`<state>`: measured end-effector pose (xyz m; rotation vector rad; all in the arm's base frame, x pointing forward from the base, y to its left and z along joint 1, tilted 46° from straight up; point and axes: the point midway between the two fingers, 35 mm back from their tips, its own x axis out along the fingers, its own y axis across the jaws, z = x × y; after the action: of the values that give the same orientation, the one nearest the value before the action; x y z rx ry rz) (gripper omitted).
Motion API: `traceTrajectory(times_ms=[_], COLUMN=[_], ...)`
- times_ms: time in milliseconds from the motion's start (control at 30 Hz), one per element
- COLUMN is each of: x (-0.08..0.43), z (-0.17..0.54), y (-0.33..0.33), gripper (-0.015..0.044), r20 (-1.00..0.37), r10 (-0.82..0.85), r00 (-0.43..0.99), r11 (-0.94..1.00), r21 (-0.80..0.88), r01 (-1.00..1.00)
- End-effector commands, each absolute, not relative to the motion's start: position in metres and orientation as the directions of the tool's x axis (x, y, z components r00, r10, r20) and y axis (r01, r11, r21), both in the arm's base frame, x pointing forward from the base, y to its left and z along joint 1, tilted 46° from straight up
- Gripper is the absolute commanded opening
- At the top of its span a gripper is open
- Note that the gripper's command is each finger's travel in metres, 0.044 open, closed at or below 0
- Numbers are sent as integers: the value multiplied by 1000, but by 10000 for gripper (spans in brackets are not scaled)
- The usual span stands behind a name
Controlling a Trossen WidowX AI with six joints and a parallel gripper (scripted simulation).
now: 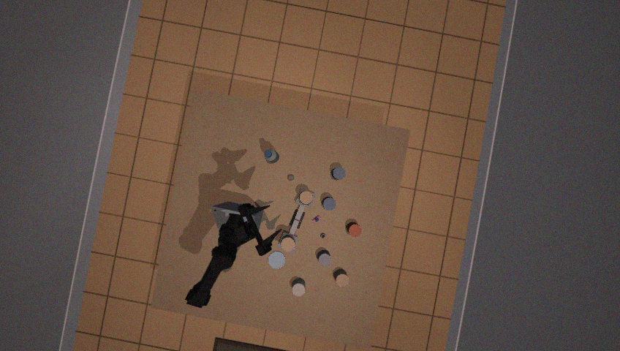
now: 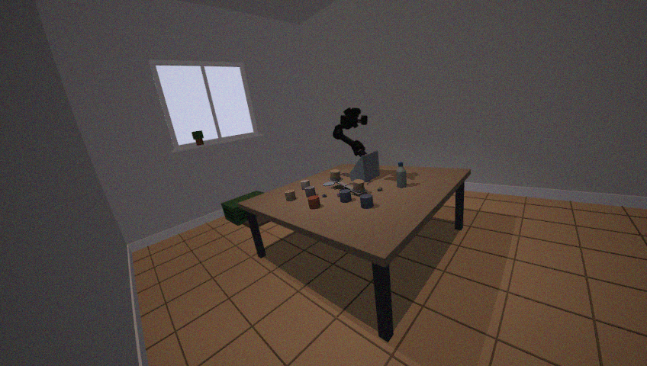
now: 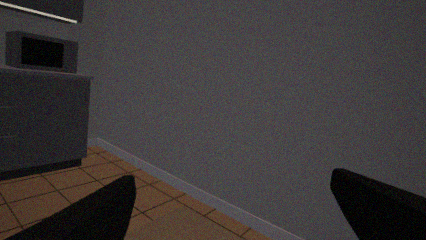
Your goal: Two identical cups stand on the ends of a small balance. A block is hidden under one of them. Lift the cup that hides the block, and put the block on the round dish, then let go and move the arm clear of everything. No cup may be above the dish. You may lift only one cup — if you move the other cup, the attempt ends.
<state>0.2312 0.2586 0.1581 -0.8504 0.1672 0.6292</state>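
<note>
While tiled floor surrounds the table (image 1: 356,143) (image 2: 354,217), the jaws (holding nothing) gape.

The robot arm (image 1: 224,256) (image 2: 347,138) is matte black all over, built of chunky, angular housings joined by narrower links; its black gripper (image 1: 275,219) (image 2: 356,120) (image 3: 235,181) has a straight crossbar and two wedge-shaped fingers that taper to blunt, slightly rounded tips; the grey, wedge-shaped base mount (image 1: 220,210) (image 2: 371,166) has flat faces and small dark spots near its edge; finer markings are too dark to tell.
</note>
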Motion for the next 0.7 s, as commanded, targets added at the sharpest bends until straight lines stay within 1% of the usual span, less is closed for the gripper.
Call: traceTrajectory(times_ms=[0,333,667], x=[232,227,215], z=[131,77,36], y=[250,218,174], gripper=[440,440,440], r20=[-467,-625,-692], r10=[373,146,-121], r00=[802,767,711], r11=[539,678,787], r21=[-595,-501,-504], r01=[-597,-537,-356])
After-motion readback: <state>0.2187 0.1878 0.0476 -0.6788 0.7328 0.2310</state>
